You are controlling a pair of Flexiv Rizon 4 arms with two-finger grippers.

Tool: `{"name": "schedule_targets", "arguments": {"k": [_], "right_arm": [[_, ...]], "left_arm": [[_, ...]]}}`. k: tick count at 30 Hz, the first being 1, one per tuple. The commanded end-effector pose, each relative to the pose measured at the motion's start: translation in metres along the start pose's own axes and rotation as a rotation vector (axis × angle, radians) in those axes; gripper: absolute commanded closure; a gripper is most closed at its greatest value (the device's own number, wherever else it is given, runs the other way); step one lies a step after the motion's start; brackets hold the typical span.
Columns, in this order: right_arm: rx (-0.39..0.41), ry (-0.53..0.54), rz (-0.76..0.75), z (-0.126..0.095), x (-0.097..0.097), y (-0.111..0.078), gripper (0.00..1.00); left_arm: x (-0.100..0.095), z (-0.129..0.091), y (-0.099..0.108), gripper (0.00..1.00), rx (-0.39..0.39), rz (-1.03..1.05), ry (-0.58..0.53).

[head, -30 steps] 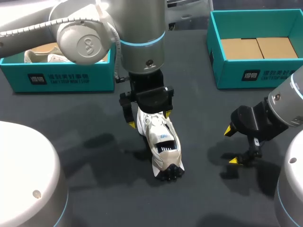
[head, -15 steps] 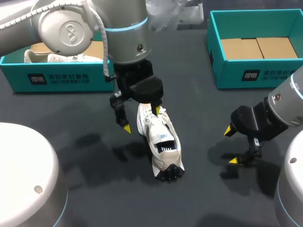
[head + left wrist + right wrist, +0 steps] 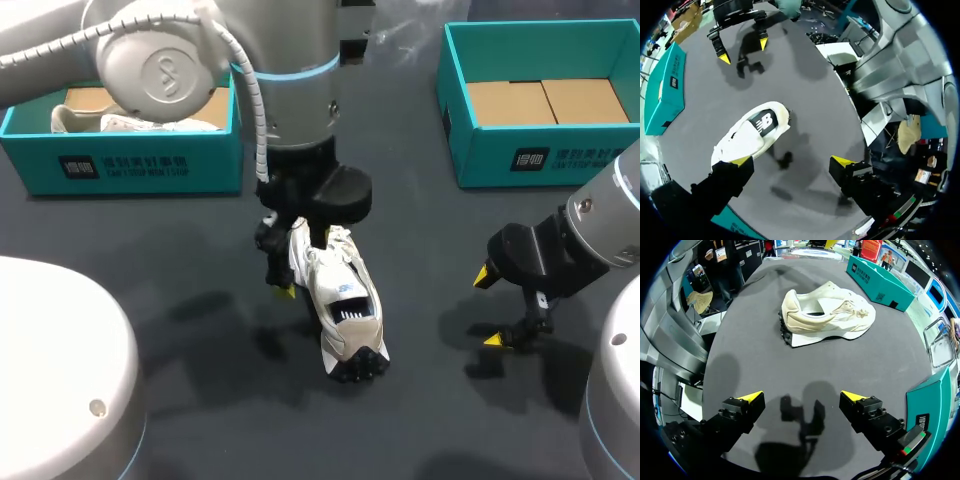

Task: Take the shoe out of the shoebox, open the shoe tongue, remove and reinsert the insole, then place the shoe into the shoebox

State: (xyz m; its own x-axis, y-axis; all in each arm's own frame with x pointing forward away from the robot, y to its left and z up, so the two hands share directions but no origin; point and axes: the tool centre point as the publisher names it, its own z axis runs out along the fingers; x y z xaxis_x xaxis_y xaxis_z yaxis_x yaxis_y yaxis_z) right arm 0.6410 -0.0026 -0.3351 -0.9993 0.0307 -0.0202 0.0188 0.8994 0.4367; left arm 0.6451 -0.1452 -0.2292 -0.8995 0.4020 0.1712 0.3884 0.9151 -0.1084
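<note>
A white shoe (image 3: 343, 305) lies on the dark table, its toe under my left arm and its heel toward the front edge. My left gripper (image 3: 303, 265) hangs open over the toe end. In the left wrist view one of its fingertips (image 3: 740, 161) sits at the toe of the shoe (image 3: 752, 132), and the other is over bare table beside it. My right gripper (image 3: 488, 309) stands open to the right of the shoe, with nothing between its fingers. From the right wrist, the shoe (image 3: 825, 315) stands on its sole well ahead of the right gripper (image 3: 802, 396).
A teal shoebox (image 3: 120, 160) at the back left holds another pale shoe (image 3: 130, 122). A second teal shoebox (image 3: 455, 110) at the back right shows only its cardboard floor. My right gripper (image 3: 742, 50) shows beyond the shoe in the left wrist view.
My left gripper swung left off the shoe's toe, then came back to it with the wrist turned. The shoe and my right arm have stayed where they were.
</note>
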Motion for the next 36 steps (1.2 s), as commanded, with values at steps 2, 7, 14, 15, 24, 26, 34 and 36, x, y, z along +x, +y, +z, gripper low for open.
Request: {"name": "schedule_targets", "arguments": {"k": [2,7,14,15,24,26,34,36], "right_arm": [[0.001,-0.003,0.000,-0.001,0.002,-0.001,0.00],[0.001,-0.003,0.000,-0.001,0.002,-0.001,0.00],[0.001,-0.003,0.000,-0.001,0.002,-0.001,0.00],[0.001,-0.003,0.000,-0.001,0.002,-0.001,0.00],[0.001,-0.003,0.000,-0.001,0.002,-0.001,0.00],[0.001,-0.003,0.000,-0.001,0.002,-0.001,0.00],[0.001,-0.003,0.000,-0.001,0.002,-0.001,0.00],[0.001,-0.003,0.000,-0.001,0.002,-0.001,0.00]], "left_arm": [[0.014,0.017,-0.030,0.00,-0.005,-0.280,-0.028],[0.017,0.016,-0.033,0.00,-0.042,-0.301,-0.064],[0.014,0.026,-0.039,0.00,-0.038,-0.323,-0.033],[0.013,0.031,-0.041,0.00,-0.030,-0.347,-0.027],[0.000,0.059,-0.055,0.00,-0.022,-0.455,-0.050],[-0.002,0.064,-0.058,0.00,-0.030,-0.466,-0.058],[-0.006,0.090,-0.067,0.00,-0.032,-0.501,-0.060],[-0.007,0.096,-0.069,0.00,-0.035,-0.516,-0.069]]}}
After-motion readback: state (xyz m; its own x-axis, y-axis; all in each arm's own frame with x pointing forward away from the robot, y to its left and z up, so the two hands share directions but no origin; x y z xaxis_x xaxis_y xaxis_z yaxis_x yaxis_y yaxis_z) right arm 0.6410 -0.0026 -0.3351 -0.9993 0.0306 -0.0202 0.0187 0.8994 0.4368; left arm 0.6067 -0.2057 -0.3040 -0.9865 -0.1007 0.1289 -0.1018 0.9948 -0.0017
